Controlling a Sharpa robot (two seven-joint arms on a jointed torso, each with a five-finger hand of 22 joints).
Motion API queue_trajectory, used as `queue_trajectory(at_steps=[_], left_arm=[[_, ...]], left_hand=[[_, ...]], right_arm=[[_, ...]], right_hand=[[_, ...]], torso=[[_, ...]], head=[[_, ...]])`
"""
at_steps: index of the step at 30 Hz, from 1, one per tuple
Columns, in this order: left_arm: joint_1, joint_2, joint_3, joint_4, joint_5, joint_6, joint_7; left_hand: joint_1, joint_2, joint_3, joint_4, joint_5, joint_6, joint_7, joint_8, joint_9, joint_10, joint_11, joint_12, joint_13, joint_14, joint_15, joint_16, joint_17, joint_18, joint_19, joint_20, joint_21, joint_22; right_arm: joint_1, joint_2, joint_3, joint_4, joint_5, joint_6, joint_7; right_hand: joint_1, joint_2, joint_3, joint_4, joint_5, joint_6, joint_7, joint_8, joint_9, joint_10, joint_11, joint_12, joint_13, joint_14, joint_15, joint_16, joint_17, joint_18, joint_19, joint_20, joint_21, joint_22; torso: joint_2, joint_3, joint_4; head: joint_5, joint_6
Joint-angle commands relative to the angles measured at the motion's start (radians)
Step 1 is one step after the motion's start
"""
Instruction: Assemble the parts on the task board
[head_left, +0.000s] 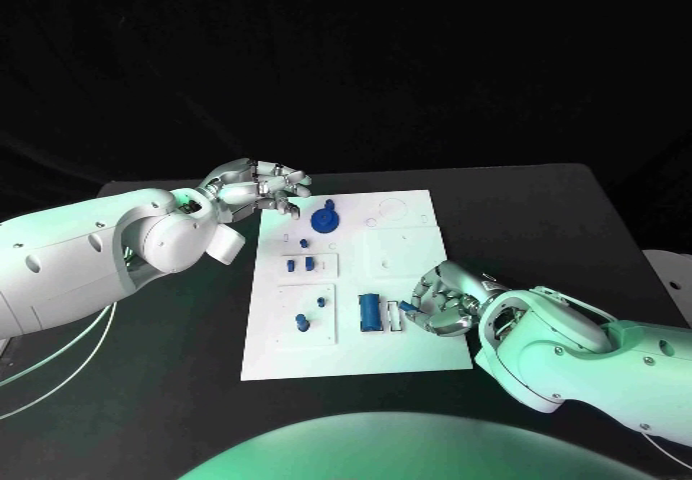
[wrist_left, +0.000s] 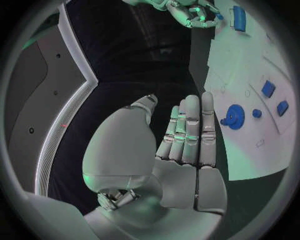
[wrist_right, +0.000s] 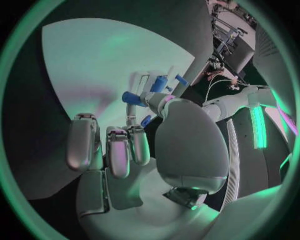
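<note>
The white task board (head_left: 378, 345) lies in the middle of the black table. On it are a blue gear (head_left: 326, 217), a blue cylinder (head_left: 371, 312) and small blue parts (head_left: 296, 265). My right hand (head_left: 444, 300) is over the board's near right part, beside the cylinder. It pinches a small blue part (wrist_right: 130, 96) between thumb and a fingertip. My left hand (head_left: 260, 187) hovers by the board's far left corner with nothing in it. Its fingers (wrist_left: 190, 131) are stretched out, close to the gear (wrist_left: 235, 116).
Bare black table (head_left: 534, 220) lies right of the board and beyond it. Pale cables (head_left: 58, 350) hang under my left arm at the table's left side. Empty recesses (head_left: 392, 212) mark the board's far right part.
</note>
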Motion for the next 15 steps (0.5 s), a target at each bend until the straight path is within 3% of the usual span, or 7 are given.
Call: queue_trajectory(at_steps=[1,4,9,15], left_arm=[[0.0,0.002,0.001,0.004,0.0,0.016,0.006],[0.0,0.002,0.001,0.005,0.0,0.016,0.005],[0.001,0.001,0.001,0.006,0.0,0.017,0.004],[0.001,0.002,0.001,0.006,-0.001,0.027,-0.002]], left_hand=[[0.002,0.009,-0.005,-0.002,0.003,-0.006,-0.002,-0.004,0.002,-0.007,0.001,-0.002,0.001,-0.005,0.0,0.004,0.001,0.01,0.0,0.007,-0.005,-0.001],[0.002,0.009,-0.005,-0.002,0.003,-0.006,-0.002,-0.004,0.002,-0.007,0.001,-0.002,0.001,-0.005,0.0,0.004,0.001,0.01,0.0,0.007,-0.005,-0.001],[0.002,0.009,-0.005,-0.002,0.003,-0.006,-0.002,-0.004,0.002,-0.007,0.001,-0.002,0.001,-0.005,0.0,0.004,0.001,0.01,0.0,0.007,-0.005,-0.001],[0.005,0.012,-0.009,0.0,0.004,-0.007,-0.002,-0.004,0.002,-0.009,0.001,-0.002,0.003,-0.005,0.0,0.005,0.001,0.01,0.0,0.008,-0.004,-0.001]], right_arm=[[-0.001,0.015,0.0,-0.012,0.067,-0.002,0.007],[-0.003,0.03,0.0,-0.025,0.073,0.01,-0.005],[-0.004,0.047,0.0,-0.046,0.074,0.025,-0.015],[-0.005,0.066,0.0,-0.063,0.071,0.021,-0.009]], right_hand=[[-0.029,0.0,0.024,-0.017,-0.005,0.009,-0.009,0.002,-0.002,0.056,-0.005,0.007,0.188,0.104,-0.009,0.004,0.263,-0.003,0.036,-0.004,0.009,0.186],[-0.077,-0.003,0.017,-0.005,-0.005,0.019,-0.01,0.001,-0.005,0.065,-0.007,0.025,0.2,0.104,-0.01,0.004,0.263,-0.005,0.039,-0.004,0.021,0.188],[-0.1,-0.002,0.011,0.0,-0.005,0.027,-0.012,0.0,-0.008,0.066,-0.008,0.027,0.202,0.104,-0.011,0.004,0.263,-0.005,0.04,-0.005,0.025,0.189],[-0.126,-0.002,-0.002,0.006,-0.004,0.037,-0.014,-0.001,-0.011,0.068,-0.01,0.03,0.204,0.104,-0.013,0.004,0.263,-0.006,0.041,-0.006,0.029,0.19]], torso=[[0.001,0.0006,-0.0001],[0.001,0.0012,0.0009],[-0.001,-0.0001,-0.0011],[0.0,0.0015,-0.001]], head=[[0.0,0.0],[-0.001,0.0],[-0.002,0.0],[-0.001,0.0]])
